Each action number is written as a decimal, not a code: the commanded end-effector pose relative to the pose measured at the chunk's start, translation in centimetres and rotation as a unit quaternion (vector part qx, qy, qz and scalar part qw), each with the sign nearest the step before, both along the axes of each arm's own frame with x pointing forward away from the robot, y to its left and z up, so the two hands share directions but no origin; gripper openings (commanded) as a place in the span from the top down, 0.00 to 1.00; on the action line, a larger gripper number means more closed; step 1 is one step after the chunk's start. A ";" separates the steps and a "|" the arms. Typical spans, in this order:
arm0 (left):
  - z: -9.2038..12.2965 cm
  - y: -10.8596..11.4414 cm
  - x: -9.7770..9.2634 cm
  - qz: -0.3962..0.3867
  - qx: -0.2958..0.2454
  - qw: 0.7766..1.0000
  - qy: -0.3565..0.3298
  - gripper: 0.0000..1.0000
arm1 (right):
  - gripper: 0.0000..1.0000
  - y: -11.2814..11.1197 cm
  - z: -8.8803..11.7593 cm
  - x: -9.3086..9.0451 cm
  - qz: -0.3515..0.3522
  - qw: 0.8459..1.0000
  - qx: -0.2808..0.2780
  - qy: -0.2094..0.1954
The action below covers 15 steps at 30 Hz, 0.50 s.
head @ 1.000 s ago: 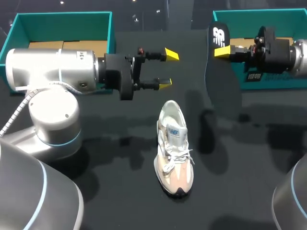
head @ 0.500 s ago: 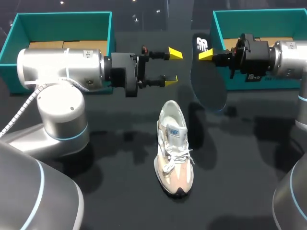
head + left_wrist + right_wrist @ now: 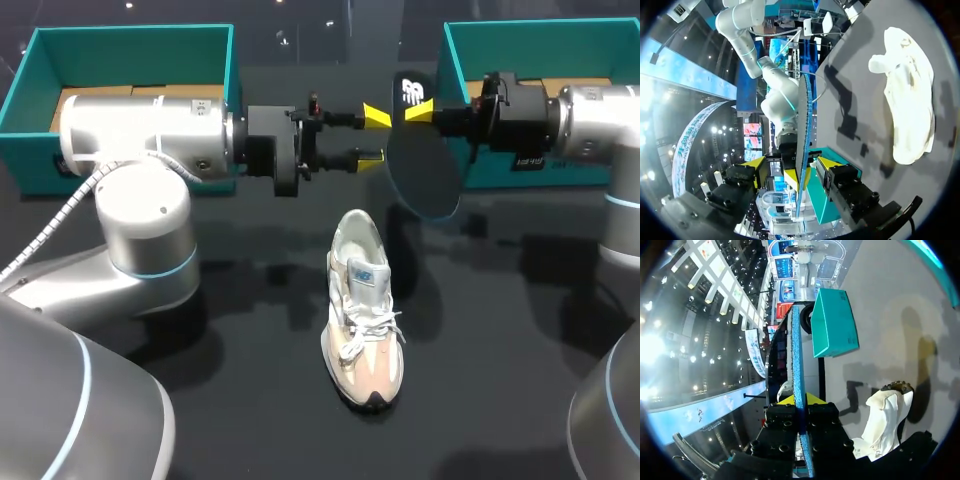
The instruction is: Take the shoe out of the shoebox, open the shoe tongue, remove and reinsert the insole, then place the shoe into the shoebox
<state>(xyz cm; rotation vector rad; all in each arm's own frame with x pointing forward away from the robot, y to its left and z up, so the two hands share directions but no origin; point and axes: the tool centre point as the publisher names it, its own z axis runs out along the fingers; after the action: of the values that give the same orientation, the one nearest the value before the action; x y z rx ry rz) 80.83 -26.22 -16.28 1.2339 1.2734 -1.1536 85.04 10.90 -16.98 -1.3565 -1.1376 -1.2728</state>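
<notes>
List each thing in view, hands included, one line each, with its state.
shoe: upright on its sole on the table, outside both boxes.
insole: in the air, on edge, gripped near one end.
right hand: shut on the insole.
left hand: open, holding nothing.
left shoebox: open, no shoe inside.
right shoebox: open, no shoe seen inside.

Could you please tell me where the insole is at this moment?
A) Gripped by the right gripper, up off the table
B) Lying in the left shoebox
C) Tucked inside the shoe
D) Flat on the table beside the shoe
A: the right gripper is shut on the top end of the insole, which hangs in the air apart from the shoe.
</notes>
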 end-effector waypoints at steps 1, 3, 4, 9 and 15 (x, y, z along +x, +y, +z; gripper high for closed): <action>-0.3 -1.1 0.4 -0.003 0.001 1.000 -0.002 0.38 | 1.00 0.6 -0.2 0.6 0.002 1.000 0.001 0.001; -0.4 -1.3 0.6 -0.003 0.002 1.000 -0.003 0.46 | 1.00 0.7 -0.2 0.6 0.002 1.000 0.002 0.002; -0.5 -1.4 0.6 -0.003 0.002 1.000 -0.003 0.51 | 1.00 0.7 -0.2 0.7 0.002 1.000 0.002 0.003; -0.9 -2.0 1.0 -0.001 0.005 1.000 -0.006 0.52 | 1.00 0.9 -0.1 0.7 0.003 1.000 0.003 0.010; -1.2 -2.5 1.3 0.002 0.007 1.000 -0.007 0.55 | 1.00 1.1 -0.2 0.9 0.009 1.000 0.008 0.014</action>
<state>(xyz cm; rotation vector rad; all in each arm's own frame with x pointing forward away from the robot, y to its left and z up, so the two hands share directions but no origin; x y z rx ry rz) 81.82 -27.90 -17.25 1.2504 1.2769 -1.1354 85.65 11.90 -17.03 -1.3509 -1.1140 -1.2502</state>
